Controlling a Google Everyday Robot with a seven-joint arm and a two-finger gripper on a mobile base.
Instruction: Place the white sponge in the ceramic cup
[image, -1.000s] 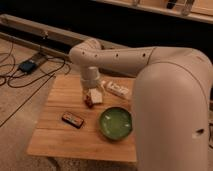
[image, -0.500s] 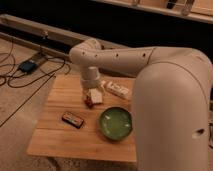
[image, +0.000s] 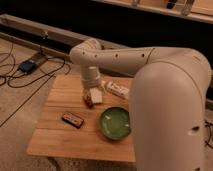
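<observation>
My gripper (image: 91, 93) hangs from the arm's wrist over the middle back of the wooden table (image: 55, 135). A small white squarish block, the white sponge (image: 96, 97), sits right at the gripper's tip, with a small reddish-brown patch at its left side. I cannot tell whether the sponge is held or resting on the table. The ceramic cup does not show; it is hidden or out of view.
A long white bottle-like object with dark marks (image: 117, 90) lies just right of the gripper. A wide green bowl (image: 115, 123) stands at the front right. A small dark flat pack (image: 73, 119) lies front left. Cables and a small box (image: 27, 66) lie on the floor at left.
</observation>
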